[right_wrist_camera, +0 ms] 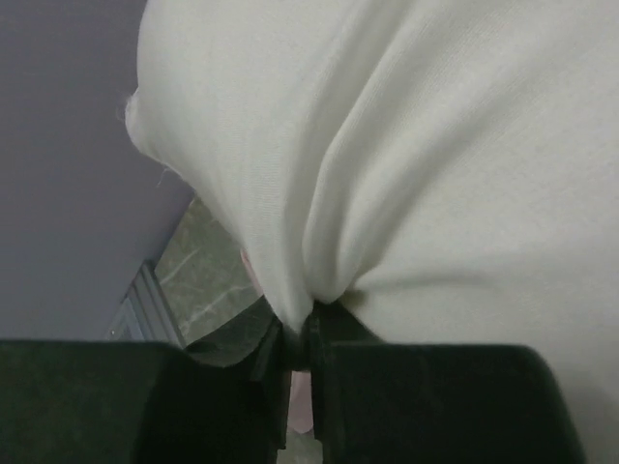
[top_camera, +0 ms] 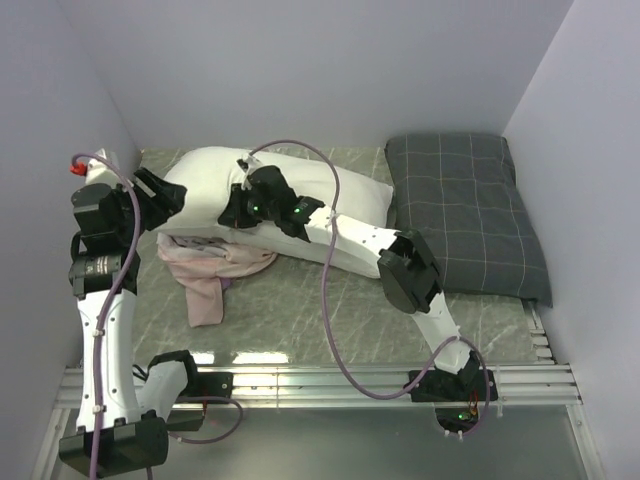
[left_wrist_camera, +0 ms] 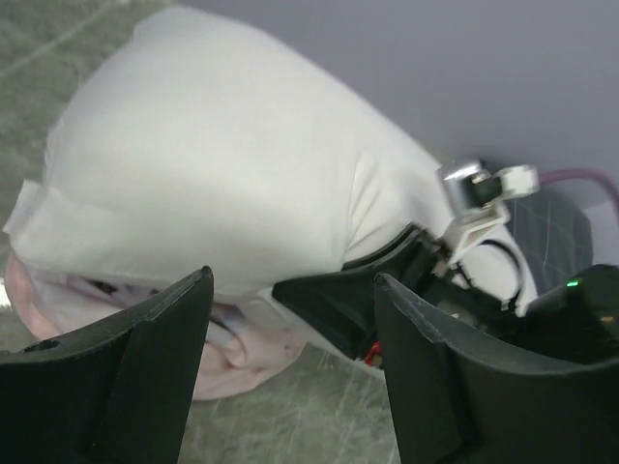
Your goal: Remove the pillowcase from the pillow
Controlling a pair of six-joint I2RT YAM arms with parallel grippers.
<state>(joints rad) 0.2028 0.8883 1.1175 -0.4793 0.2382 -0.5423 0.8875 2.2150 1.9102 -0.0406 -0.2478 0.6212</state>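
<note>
White pillow [right_wrist_camera: 435,145] clamped in right fingers [right_wrist_camera: 324,387]; left fingers [left_wrist_camera: 126,377] apart; pillowcase [top_camera: 215,262] heaped beside.

Two pillows: one white pillow [top_camera: 205,185] and one dark grey checked pillow [top_camera: 465,210]. One pink pillowcase [top_camera: 215,265]. Two robot arms, left arm [top_camera: 105,300] and right arm [top_camera: 355,240]; two claws, left claw [left_wrist_camera: 290,280] and right claw [right_wrist_camera: 298,333]. One worktop [top_camera: 300,310]

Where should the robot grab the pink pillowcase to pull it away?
Grab the loose tail of the pillowcase that trails toward the arms, coming down from above on the near side. The rest is bunched against the pillow and is probably harder to pinch. The open left hand is free.
</note>
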